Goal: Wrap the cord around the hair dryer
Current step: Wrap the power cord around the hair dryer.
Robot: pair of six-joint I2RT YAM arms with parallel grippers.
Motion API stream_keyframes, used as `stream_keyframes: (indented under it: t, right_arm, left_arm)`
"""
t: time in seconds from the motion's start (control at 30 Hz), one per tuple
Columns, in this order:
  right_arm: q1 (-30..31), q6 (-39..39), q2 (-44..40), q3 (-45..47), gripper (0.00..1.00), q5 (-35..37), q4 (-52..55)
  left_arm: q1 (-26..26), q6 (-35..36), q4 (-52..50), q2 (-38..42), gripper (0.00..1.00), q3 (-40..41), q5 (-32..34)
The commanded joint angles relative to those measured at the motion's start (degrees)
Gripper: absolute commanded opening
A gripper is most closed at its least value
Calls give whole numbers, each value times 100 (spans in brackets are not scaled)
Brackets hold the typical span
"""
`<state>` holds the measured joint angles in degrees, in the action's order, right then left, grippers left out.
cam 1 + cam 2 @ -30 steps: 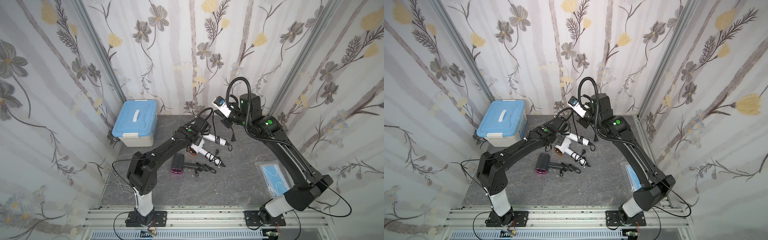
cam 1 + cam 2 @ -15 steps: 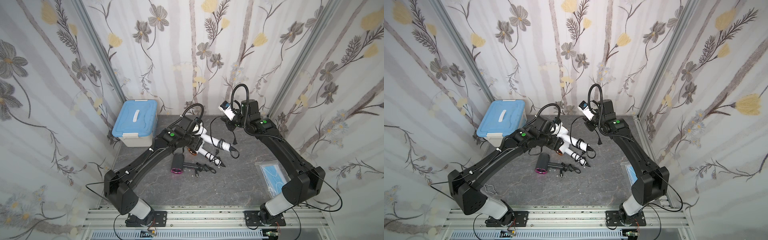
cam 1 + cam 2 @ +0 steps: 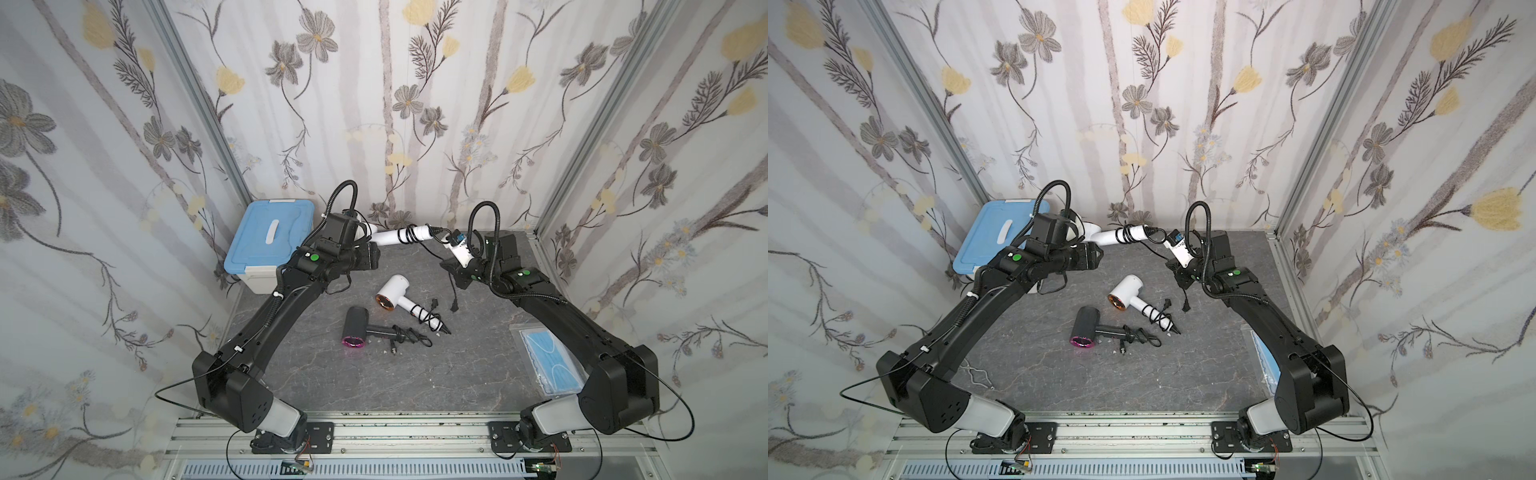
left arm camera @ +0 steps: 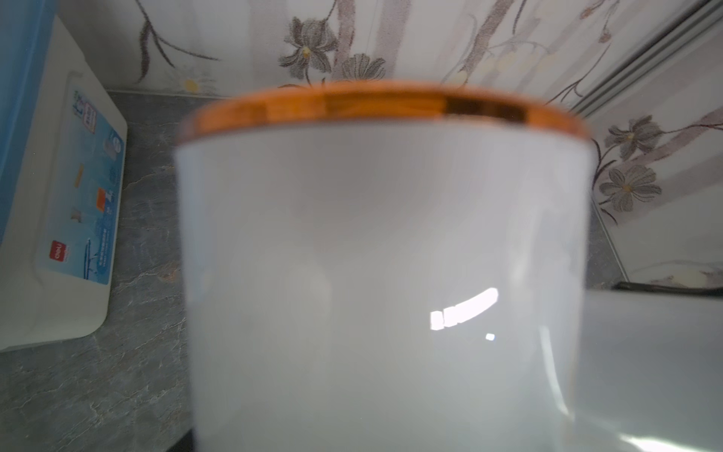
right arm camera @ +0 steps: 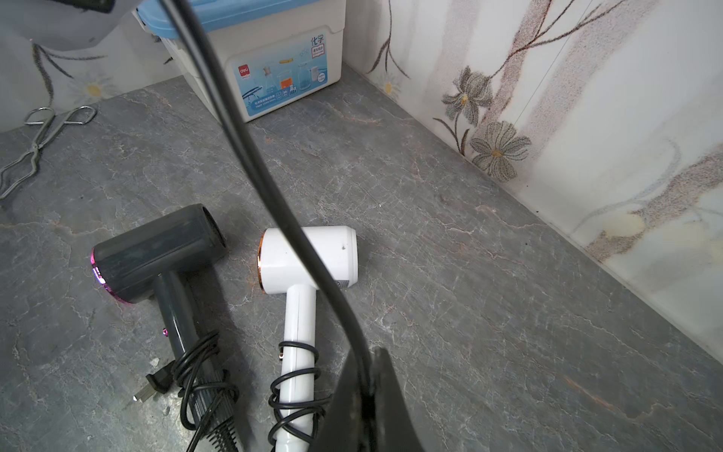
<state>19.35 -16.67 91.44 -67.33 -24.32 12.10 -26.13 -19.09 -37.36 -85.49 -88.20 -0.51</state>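
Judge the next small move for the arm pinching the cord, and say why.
Probably the right gripper should carry the cord once more around the handle of the raised hair dryer. Only a few coils sit there, the jaws are shut on the cord, and the plug hangs loose below, so slack remains.

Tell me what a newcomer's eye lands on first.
A white hair dryer held aloft at the back, its head in the left gripper, its cord pinched by the right gripper. Below, a black dryer and another white dryer lie on the table, cords coiled round their handles.
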Motion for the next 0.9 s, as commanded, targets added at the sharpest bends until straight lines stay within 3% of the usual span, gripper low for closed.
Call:
stream_keyframes:
  t: [0.0, 0.27, 0.43, 0.67, 0.87]
  right_arm:
    - [-5, 268, -216, 279, 0, 85, -185]
    - [5, 361, -519, 804, 0, 336, -123]
    - [533, 325, -546, 647, 0, 813, 204]
    - [1423, 164, -583, -13, 0, 1693, 993]
    - [1838, -109, -645, -766, 0, 2056, 1545]
  left_arm:
    - [111, -744, 601, -27, 0, -138, 540]
    - [308, -1281, 766, -138, 0, -110, 555]
    - [254, -1885, 670, -559, 0, -329, 1000]
    - [-105, -1881, 189, -1453, 0, -917, 2408]
    - [-530, -1138, -319, -2076, 0, -1323, 3630]
